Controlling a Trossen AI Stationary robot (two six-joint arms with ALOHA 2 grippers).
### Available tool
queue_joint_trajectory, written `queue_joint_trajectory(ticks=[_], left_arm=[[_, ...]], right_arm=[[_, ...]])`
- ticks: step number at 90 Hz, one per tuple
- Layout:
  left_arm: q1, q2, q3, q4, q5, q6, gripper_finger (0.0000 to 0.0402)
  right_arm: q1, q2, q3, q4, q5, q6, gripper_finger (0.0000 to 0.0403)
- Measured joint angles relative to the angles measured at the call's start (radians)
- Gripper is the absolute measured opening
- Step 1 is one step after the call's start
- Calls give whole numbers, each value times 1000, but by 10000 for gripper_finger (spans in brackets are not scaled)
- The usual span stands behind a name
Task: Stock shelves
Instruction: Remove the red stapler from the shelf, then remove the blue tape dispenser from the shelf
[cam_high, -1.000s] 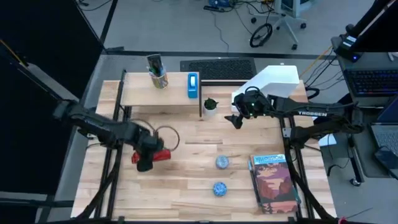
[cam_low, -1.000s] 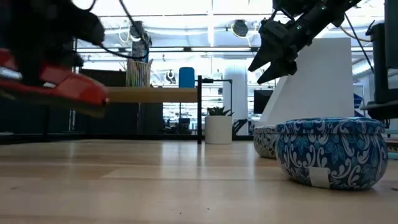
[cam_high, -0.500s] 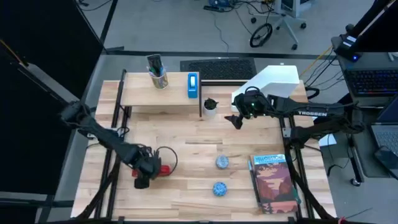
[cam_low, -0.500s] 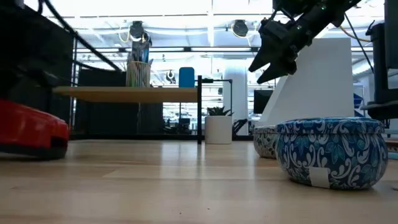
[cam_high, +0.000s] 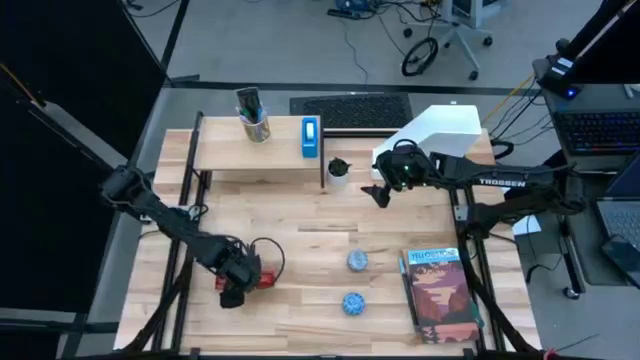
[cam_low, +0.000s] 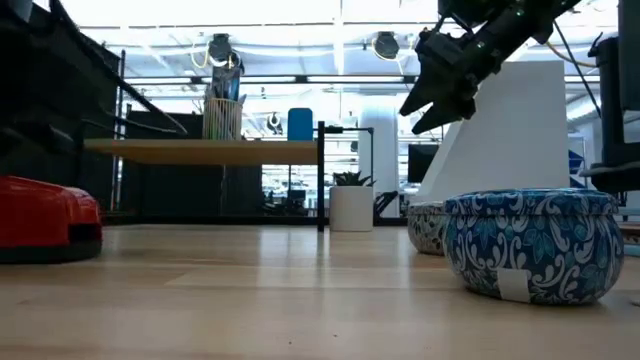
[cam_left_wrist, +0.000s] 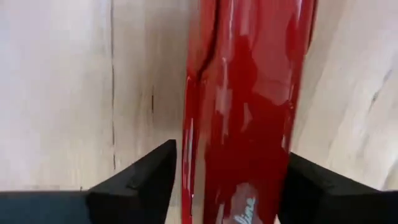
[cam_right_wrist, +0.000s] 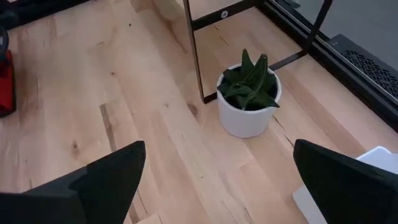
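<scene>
We judge the stocking partly done. Going left to right, the red stapler (cam_high: 258, 276) sits flat on the table (cam_high: 300, 250) at the near left, well short of the shelf (cam_high: 225, 152), with our left gripper (cam_high: 236, 283) low over it; in the left wrist view its two fingers (cam_left_wrist: 134, 180) stand a little off either flank of the red body, so we read the jaws as parted around it and not pressing, though we cannot be sure of the contact. The left arm reaches in from the left edge, bent down to table height. On the shelf, at the far left of the table, we already see a pen cup (cam_high: 255, 125) and a blue box (cam_high: 310, 136). Just beside the shelf's right leg stands a small potted plant (cam_high: 339, 168), on the table and not on the shelf. Nearer us lie two blue patterned tins (cam_high: 353, 301), then a book (cam_high: 440, 295) at the near right, all still unstocked. The white file holder (cam_high: 445, 130) stands at the far right. Our right gripper (cam_high: 380, 191) hangs above the table between plant and holder, tilted downward toward the plant, jaws spread wide and holding nothing.
</scene>
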Motion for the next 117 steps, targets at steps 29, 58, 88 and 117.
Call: queue_joint_trajectory(ticks=[29, 58, 88, 117], left_arm=[[88, -200, 48, -70, 8, -21, 288], [249, -371, 169, -195, -204, -68, 285], [485, -481, 266, -226, -290, -5, 283], [748, -500, 277, -284, -340, 326, 283]], right_arm=[[0, 1, 0, 2, -1, -4, 393], [0, 1, 0, 9, -1, 24, 393], [0, 1, 0, 77, -1, 30, 393], [10, 28, 57, 315, 12, 238, 393]])
